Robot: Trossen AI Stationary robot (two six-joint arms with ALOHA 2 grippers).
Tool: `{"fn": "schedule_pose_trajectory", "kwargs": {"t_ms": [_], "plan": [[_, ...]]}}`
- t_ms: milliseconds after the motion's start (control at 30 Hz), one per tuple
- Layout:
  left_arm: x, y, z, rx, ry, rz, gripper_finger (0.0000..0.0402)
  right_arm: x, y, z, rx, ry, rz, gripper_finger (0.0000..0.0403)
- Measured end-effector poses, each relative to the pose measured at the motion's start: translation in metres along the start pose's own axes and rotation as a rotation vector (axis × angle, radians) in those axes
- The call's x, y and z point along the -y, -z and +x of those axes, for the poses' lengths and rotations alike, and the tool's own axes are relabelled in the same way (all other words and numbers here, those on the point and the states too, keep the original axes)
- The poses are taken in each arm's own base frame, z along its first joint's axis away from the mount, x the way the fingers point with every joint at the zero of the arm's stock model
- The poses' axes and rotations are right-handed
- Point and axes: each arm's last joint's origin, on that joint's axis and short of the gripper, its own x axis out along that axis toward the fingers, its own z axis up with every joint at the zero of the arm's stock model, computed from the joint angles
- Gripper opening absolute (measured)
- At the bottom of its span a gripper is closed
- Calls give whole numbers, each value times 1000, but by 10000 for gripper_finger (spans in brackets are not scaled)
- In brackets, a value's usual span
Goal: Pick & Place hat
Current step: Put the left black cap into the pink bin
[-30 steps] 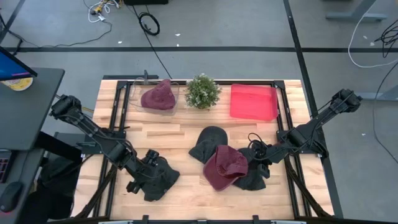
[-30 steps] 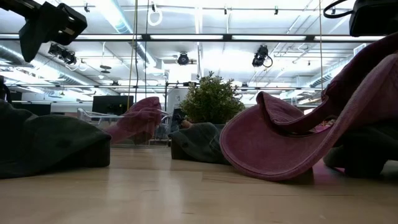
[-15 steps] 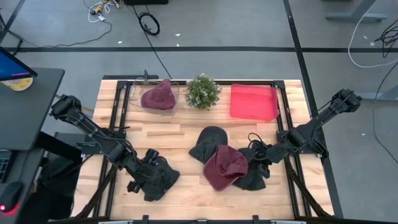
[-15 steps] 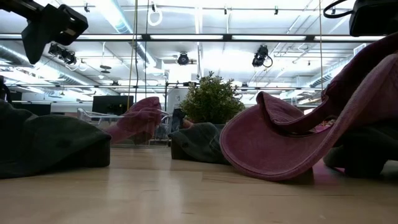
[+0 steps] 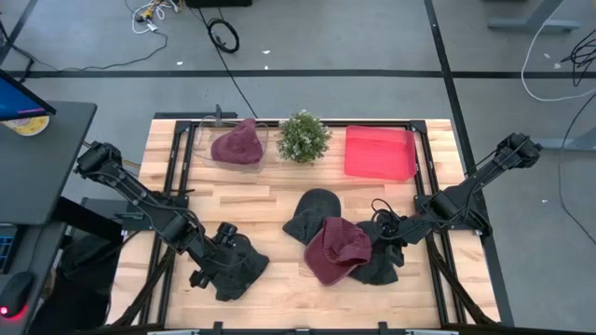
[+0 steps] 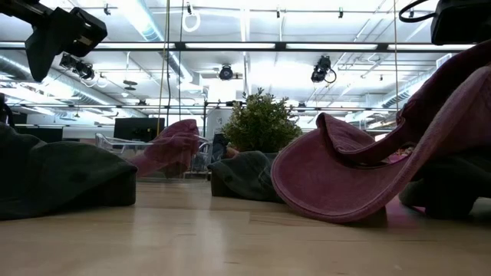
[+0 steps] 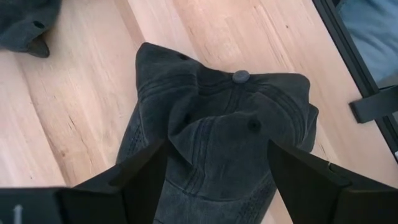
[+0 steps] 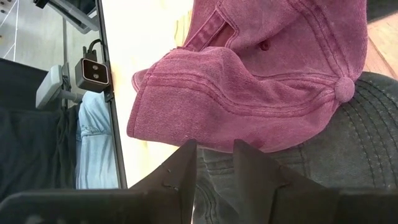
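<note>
A dark grey cap (image 5: pixel 237 272) lies crown up near the table's near left edge, its button (image 7: pixel 240 76) showing. My left gripper (image 5: pixel 219 244) hovers open above it (image 6: pixel 61 31), a finger to either side, touching nothing. A maroon cap (image 5: pixel 335 249) leans on another dark cap (image 5: pixel 380 265) near the table's middle, its right side raised (image 6: pixel 460 84). My right gripper (image 5: pixel 384 233) sits at that raised side, fingers nearly together. A third dark cap (image 5: pixel 312 214) lies flat just beyond. Another maroon cap (image 5: pixel 237 144) sits in a clear container. My right gripper is at the maroon cap's rim edge (image 8: pixel 214 146) without pinching it, coming at a slant from the table's right. The cap tilts, its right side raised (image 6: pixel 468 77) and its left edge (image 6: pixel 322 211) on the table. Grey cloth of the cap beneath shows between the fingers.
A small potted plant (image 5: pixel 303 137) stands at the far edge between the clear container (image 5: pixel 209 149) and a red bin (image 5: pixel 380 152). Bare wood (image 5: pixel 279 288) lies between the two near caps. Black frame rails (image 5: pixel 438 270) run along the table's sides.
</note>
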Motion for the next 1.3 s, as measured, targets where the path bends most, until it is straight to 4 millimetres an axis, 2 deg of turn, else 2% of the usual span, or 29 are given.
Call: {"fn": "schedule_pose_trajectory", "kwargs": {"t_ms": [267,667,1033,1300], "plan": [[0,0,1,3,-3,23,277,0,0,0,0,0,0,110],[-3,14,12,-47,-13,25,277,0,0,0,0,0,0,110],[-3,14,15,-37,-9,25,277,0,0,0,0,0,0,110],[0,16,39,-135,18,67,277,0,0,0,2,-2,0,110]]}}
